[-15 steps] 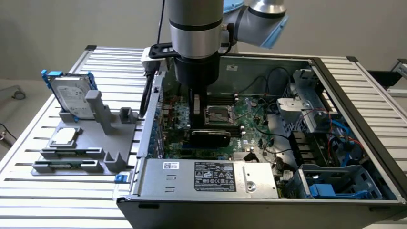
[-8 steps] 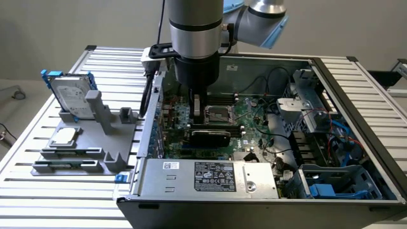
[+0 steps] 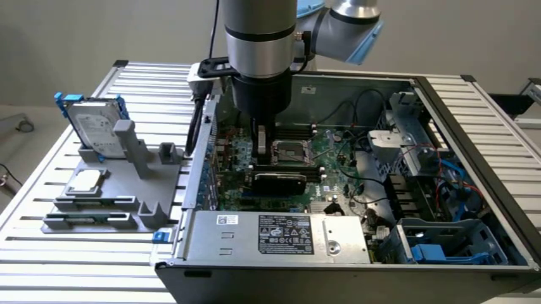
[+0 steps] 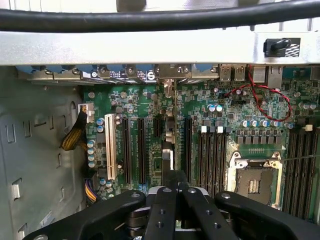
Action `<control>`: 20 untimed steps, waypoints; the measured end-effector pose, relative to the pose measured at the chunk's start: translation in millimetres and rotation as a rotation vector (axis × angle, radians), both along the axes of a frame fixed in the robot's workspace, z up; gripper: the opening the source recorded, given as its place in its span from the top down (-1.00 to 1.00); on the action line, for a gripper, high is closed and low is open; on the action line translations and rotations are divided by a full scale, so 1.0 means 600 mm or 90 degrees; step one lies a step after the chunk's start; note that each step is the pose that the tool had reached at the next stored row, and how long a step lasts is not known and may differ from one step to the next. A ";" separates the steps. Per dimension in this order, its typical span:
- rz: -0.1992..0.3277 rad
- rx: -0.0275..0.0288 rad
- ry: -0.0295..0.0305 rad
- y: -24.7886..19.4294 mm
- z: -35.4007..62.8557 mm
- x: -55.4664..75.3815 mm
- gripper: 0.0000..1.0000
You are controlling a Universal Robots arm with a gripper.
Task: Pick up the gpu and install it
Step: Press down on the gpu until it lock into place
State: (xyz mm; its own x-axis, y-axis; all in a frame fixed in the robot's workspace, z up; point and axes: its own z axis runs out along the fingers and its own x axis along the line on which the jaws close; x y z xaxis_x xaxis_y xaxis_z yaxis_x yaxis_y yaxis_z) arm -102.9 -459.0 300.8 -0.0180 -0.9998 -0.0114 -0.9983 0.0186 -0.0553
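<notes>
The pick-up looks done, and you are in the install part of the job. The gpu (image 3: 279, 182) is inside the open computer case (image 3: 473, 120), standing on edge over the motherboard (image 3: 338, 174), just on the near side of the CPU socket (image 3: 292, 152). It is not on the grey holder (image 3: 127, 190) on the counter (image 3: 50, 253) at the exterior view's left. That holder carries the hard drive (image 3: 93, 126) with its blue rails and the small square chip (image 3: 86, 180).

Your end effector (image 3: 263, 152) reaches straight down into the case. Its fingers are drawn together, with nothing held between them. From the wrist view, the end effector (image 4: 176, 192) sits over the row of expansion slots with the gpu (image 4: 168, 150) running away from it edge-on. The card lines up with one of the long dark slots, between the white slot and the memory slots.

You cannot tell from either view whether the card's connector is fully down in the slot or only resting on it. I would count seating as unconfirmed, but the card is already let go.

In the exterior view the card shows you its black rounded shroud, a low dark slab. In the wrist view it is only a thin strip. The green face and the silver bracket cannot be made out.
</notes>
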 end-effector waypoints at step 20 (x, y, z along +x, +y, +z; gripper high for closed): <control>0.000 0.0000 0.0157 0.0117 -0.024 -0.001 0.79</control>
State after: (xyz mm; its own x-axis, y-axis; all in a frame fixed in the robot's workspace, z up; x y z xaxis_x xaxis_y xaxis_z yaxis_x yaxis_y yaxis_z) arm -103.6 -452.0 286.6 -0.0182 -0.9998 -0.0109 -0.9994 0.0186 -0.0306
